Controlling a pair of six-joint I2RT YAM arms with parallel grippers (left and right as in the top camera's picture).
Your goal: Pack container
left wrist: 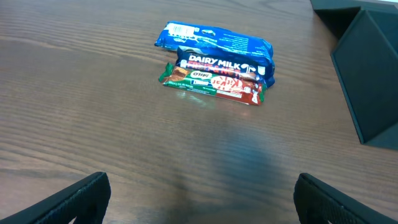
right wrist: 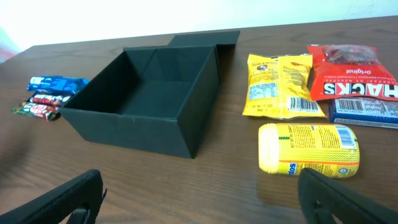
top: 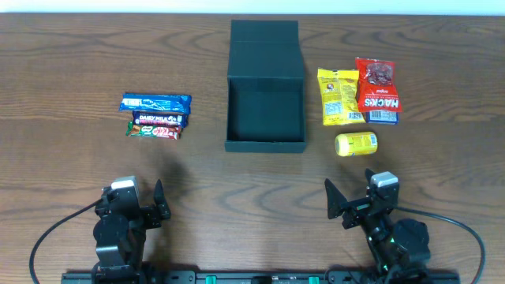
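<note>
Sitting at the tabletop's near edge, my left gripper (left wrist: 199, 196) and right gripper (right wrist: 199, 193) have jaws apart, empty. The box (right wrist: 134, 127) lies open mid-tabletop, toward the far edge. I'd pinch the tub (right wrist: 309, 148) across its middle.

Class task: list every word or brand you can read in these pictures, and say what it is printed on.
"DAIRY MILK": dark blue bar.
"HACKS", "original": red packet.
"MILO", upside down: green-and-red bar.
Too small or blurred: print on yellow packet, yellow bottle, light blue wrapper, blue box.
</note>
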